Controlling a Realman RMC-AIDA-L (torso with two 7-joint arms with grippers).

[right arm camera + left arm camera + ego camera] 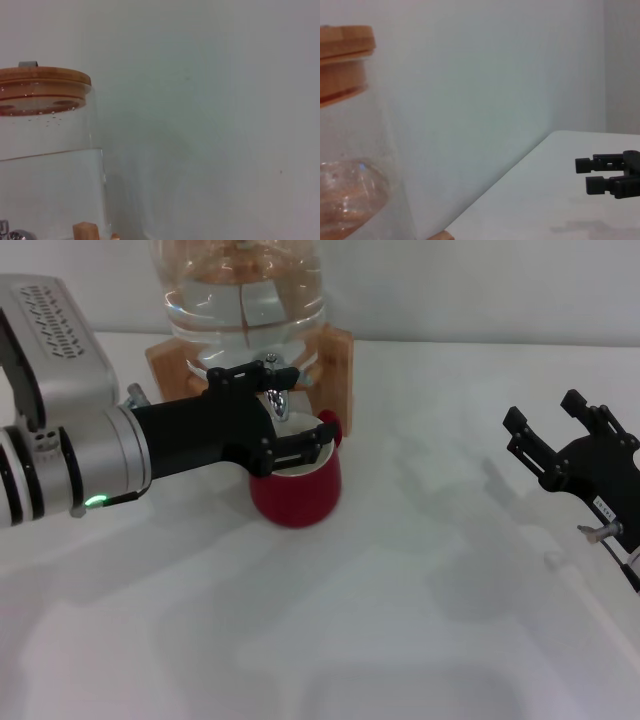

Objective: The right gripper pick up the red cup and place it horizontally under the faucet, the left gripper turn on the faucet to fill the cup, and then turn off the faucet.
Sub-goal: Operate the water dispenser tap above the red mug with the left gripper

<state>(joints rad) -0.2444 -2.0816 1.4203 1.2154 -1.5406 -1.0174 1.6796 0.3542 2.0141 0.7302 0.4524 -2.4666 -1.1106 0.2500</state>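
we looked down from the head camera at a white table [400,620]. at about eleven o'clock stood a clear glass water jar [243,290] on a wooden stand [335,365], with a small shiny chrome faucet [275,400] at its front. directly under the spout sat the squat glossy red ceramic cup [297,490], upright, its cream-white inside facing up and its red loop handle [328,422] toward the jar.

the left gripper [268,412], a black two-fingered claw on a thick white and silver arm [70,455] with a green light, reached in from nine o'clock. its fingers [300,446] stood apart on either side of the faucet, above the cup's rim; we could not tell whether they touched the lever.

the right gripper [545,415], a black claw, hung at three o'clock, well apart from the cup, its fingers spread and holding nothing. in the left wrist view the right gripper [592,175] showed over the table [545,200] beyond the jar [350,150].

in the right wrist view we saw the jar [50,175] with its wooden lid [45,80] and water inside.
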